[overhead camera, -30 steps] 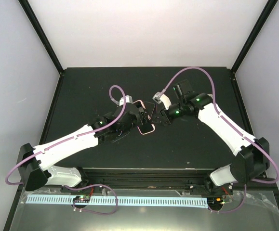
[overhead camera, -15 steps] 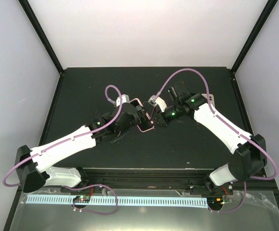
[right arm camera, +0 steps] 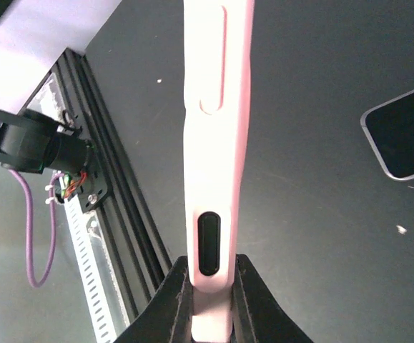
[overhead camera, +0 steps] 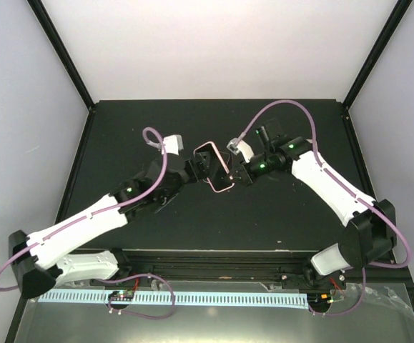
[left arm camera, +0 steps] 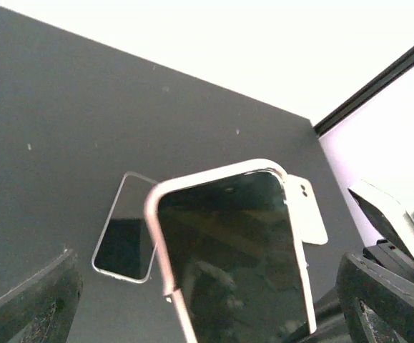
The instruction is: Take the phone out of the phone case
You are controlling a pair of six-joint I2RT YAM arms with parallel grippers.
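The pink phone case is held up off the black mat between both arms. My right gripper is shut on its lower end; the right wrist view shows the case edge-on pinched between the fingers. In the left wrist view the case faces me with a dark glossy face inside its rim. My left gripper is open, its fingers wide apart on either side of the case. A dark, silver-rimmed phone-like slab lies flat on the mat and also shows in the right wrist view. I cannot tell whether a phone is in the case.
The black mat covers the table, with white walls behind and at the sides. A black rail and a white perforated strip run along the near edge. Purple cables loop above both wrists.
The pink case is still held up off the mat and has tipped up in the right gripper. My left arm has drawn back to the left, away from the case.
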